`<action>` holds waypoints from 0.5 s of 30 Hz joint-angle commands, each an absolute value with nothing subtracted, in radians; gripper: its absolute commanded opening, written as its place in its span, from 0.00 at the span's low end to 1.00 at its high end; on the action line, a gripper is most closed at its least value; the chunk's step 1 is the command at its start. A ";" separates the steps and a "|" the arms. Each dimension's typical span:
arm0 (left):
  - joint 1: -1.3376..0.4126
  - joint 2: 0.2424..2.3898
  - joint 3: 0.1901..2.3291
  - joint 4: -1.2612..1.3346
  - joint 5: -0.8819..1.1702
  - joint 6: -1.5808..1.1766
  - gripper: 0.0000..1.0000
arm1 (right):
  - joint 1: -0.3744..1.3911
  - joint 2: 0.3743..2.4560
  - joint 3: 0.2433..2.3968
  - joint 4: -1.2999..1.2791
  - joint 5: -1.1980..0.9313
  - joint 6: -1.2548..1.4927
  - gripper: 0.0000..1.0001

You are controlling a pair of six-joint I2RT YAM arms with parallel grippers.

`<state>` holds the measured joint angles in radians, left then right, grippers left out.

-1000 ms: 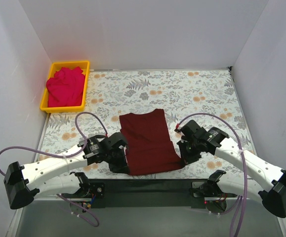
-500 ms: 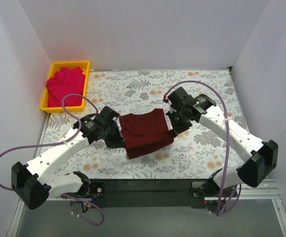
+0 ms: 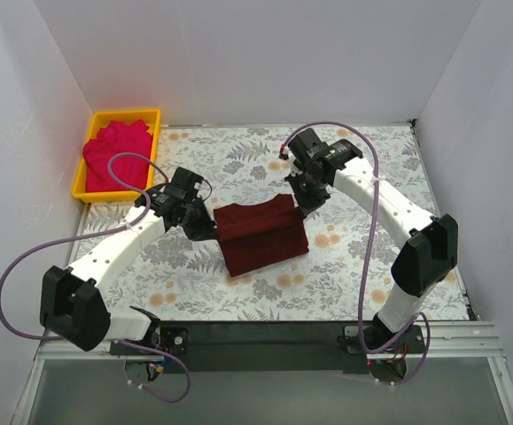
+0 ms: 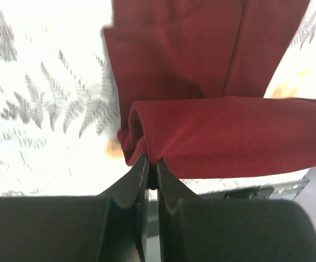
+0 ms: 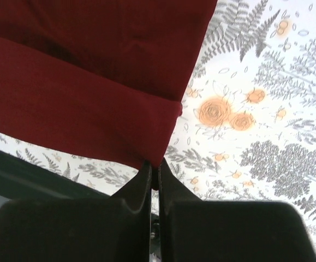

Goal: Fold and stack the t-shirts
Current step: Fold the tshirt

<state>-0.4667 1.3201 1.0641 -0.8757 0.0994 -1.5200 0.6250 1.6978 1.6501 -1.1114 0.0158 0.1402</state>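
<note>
The dark maroon t-shirt (image 3: 262, 234) lies on the flowered table, its near half folded over toward the far edge. My left gripper (image 3: 205, 225) is shut on the shirt's left corner, seen in the left wrist view (image 4: 152, 164) pinching maroon cloth (image 4: 218, 131). My right gripper (image 3: 302, 205) is shut on the right corner, seen in the right wrist view (image 5: 154, 166) pinching the maroon fold (image 5: 87, 109). The bright pinkish-red t-shirt (image 3: 114, 155) lies crumpled in the yellow bin (image 3: 154, 150) at the far left.
White walls close in the table on the left, far and right sides. The black base rail (image 3: 265, 335) runs along the near edge. Purple cables (image 3: 26, 266) loop off both arms.
Both grippers have carried the shirt's near hem away from me toward the far edge, folding the shirt over itself. Both arms are stretched farther out.
</note>
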 commanded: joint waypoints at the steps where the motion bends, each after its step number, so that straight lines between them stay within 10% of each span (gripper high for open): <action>1: -0.413 1.360 1.118 -0.838 0.081 -1.450 0.00 | 0.585 1.759 1.724 -1.071 0.029 0.097 0.01; 15: -0.367 1.710 1.180 -0.647 0.022 -1.382 0.00 | 0.480 2.000 1.694 -0.852 -0.060 0.092 0.01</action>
